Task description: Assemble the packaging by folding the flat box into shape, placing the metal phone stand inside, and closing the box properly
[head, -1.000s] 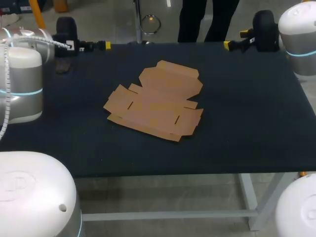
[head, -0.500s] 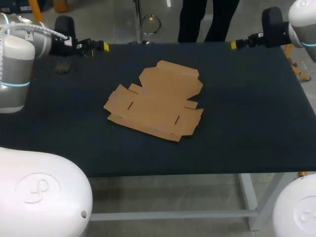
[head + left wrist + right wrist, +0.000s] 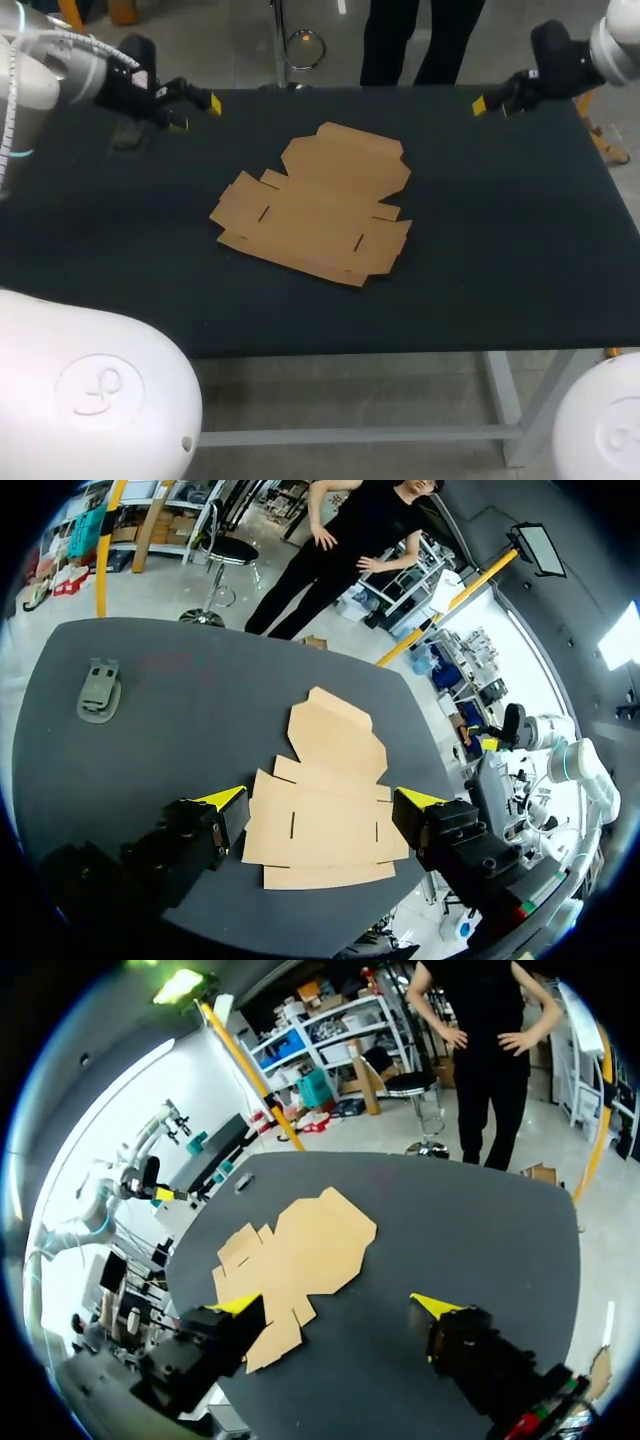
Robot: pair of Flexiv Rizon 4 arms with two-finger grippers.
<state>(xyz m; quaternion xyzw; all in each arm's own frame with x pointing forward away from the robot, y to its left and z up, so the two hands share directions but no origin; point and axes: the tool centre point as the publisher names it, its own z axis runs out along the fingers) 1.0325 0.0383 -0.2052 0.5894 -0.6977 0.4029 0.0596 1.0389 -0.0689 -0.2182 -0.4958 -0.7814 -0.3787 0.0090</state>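
Observation:
A flat, unfolded brown cardboard box (image 3: 315, 200) lies in the middle of the dark table (image 3: 500, 250). The grey metal phone stand (image 3: 98, 688) lies flat near the table's far left corner and shows dimly in the head view (image 3: 127, 135). My left gripper (image 3: 196, 112) hovers open over the far left edge, close to the stand, and looks across at the box (image 3: 320, 800). Its fingers (image 3: 228, 798) hold nothing. My right gripper (image 3: 490, 103) hangs open over the far right edge, well away from the box (image 3: 300, 1245), with nothing between its fingers (image 3: 435, 1305).
A person stands beyond the far edge and touches nothing on the table. Bare dark tabletop surrounds the box on all sides, widest on the right (image 3: 520, 200).
Both arms have swung up and outward, and less of each now shows at the sides. The left gripper has tilted down toward the table, and the right gripper has drifted slightly right. The box has not moved.

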